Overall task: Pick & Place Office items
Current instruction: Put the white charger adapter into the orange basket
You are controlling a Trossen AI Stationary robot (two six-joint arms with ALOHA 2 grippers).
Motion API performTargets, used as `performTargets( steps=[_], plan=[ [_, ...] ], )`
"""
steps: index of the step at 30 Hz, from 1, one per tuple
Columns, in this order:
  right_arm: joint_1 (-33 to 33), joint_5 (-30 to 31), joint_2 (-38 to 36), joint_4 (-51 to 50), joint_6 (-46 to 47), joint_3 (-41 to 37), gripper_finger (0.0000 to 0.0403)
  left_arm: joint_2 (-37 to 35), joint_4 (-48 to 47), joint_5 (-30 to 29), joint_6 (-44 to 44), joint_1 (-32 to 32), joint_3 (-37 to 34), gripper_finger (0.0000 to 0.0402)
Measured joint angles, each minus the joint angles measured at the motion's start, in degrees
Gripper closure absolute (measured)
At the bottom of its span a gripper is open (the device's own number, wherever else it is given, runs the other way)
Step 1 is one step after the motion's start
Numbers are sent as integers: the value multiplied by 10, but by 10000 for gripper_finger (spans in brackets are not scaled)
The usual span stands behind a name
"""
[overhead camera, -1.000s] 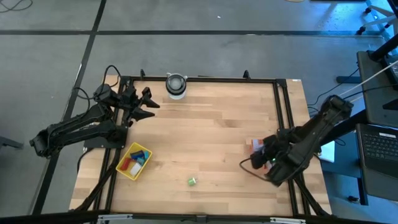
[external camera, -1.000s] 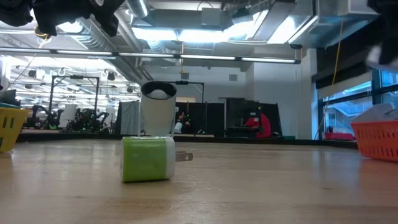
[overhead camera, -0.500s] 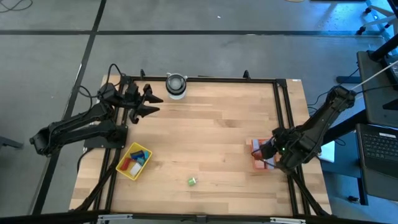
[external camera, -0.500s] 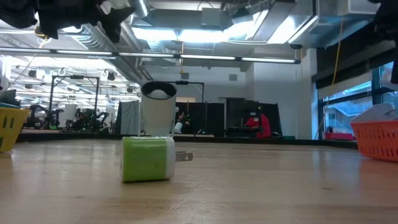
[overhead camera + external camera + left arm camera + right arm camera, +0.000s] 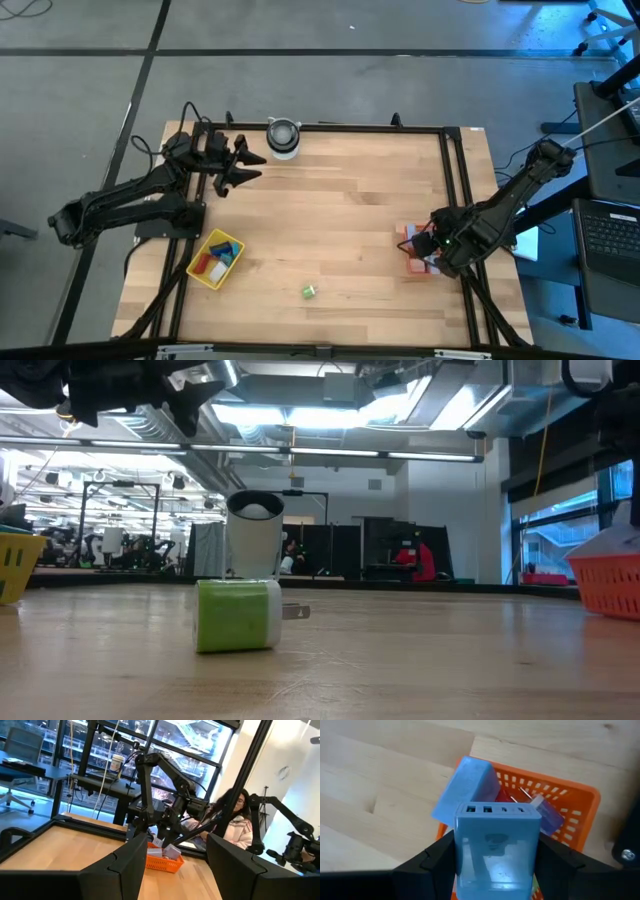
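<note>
My right gripper (image 5: 496, 870) is shut on a pale blue charger block (image 5: 497, 845) just above the orange tray (image 5: 572, 802) at the table's right edge (image 5: 412, 262). In that tray lie a blue block (image 5: 467, 787), a lavender one (image 5: 547, 815) and a red one. A bright green charger (image 5: 309, 291) lies on its side near the front edge, its prongs level (image 5: 237, 616). The yellow tray (image 5: 203, 272) at the near left holds several small items. My left gripper (image 5: 255, 165) hangs open in the air at the far left, with nothing between its fingers (image 5: 125, 870). My right gripper pinches the pale blue block's two opposite sides (image 5: 460, 852) between its fingers. They come steeply from above. The block's port end (image 5: 495, 810) faces into the wrist camera's view, not down toward the tray. It hangs clear above the items in the tray.
A round grey-white cylinder (image 5: 283, 138) stands at the middle of the far edge (image 5: 255, 540). Black frame rails (image 5: 455, 170) run along the table's sides. In the left wrist view a person (image 5: 235, 817) sits beyond the table's right side, among other robot arms.
My right gripper has drawn back from the near right of the table to above the orange tray and has sunk a little. My left gripper has swung slightly toward the cylinder, staying open and high.
</note>
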Motion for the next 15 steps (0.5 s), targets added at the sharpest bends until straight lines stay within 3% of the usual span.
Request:
performTargets(
  steps=[15],
  plan=[
    [-14,-19,0,0,-20,-2,194,0,13,-2,-5,-3,0,201]
  ],
)
